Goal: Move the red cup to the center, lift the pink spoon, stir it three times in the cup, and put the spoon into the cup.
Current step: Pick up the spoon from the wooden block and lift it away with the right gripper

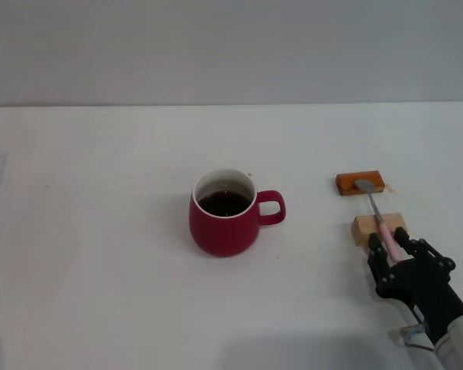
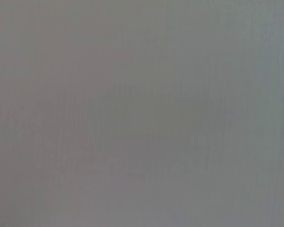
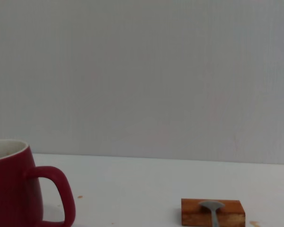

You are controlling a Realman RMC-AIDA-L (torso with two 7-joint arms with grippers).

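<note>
On the white table (image 1: 100,254), near its middle, we list one red cup (image 1: 224,213): a rounded dark red mug with a white inside, standing upright, holding dark liquid, its loop handle turned toward the robot's right. The right wrist view shows the same cup (image 3: 14,187) with its handle in profile. Well apart from the cup, on the right side of the table, we list two small blocks in a row running away from the robot: an orange-brown block (image 1: 359,183) farther off and a tan wooden block (image 1: 378,228) nearer. Across these two lies the pink spoon (image 1: 376,210): its silver bowl rests on top of the orange-brown block, its metal neck bridges the gap between the blocks, and its pale pink handle crosses the tan block toward the robot. The right gripper (image 1: 395,245), black, sits low just on the robot's side of the tan block, its fingers (image 1: 376,244) standing on either side of the pink handle's end; we cannot tell whether they are pressing on it. The left gripper appears in none of the views; its wrist camera shows only a plain grey surface.
</note>
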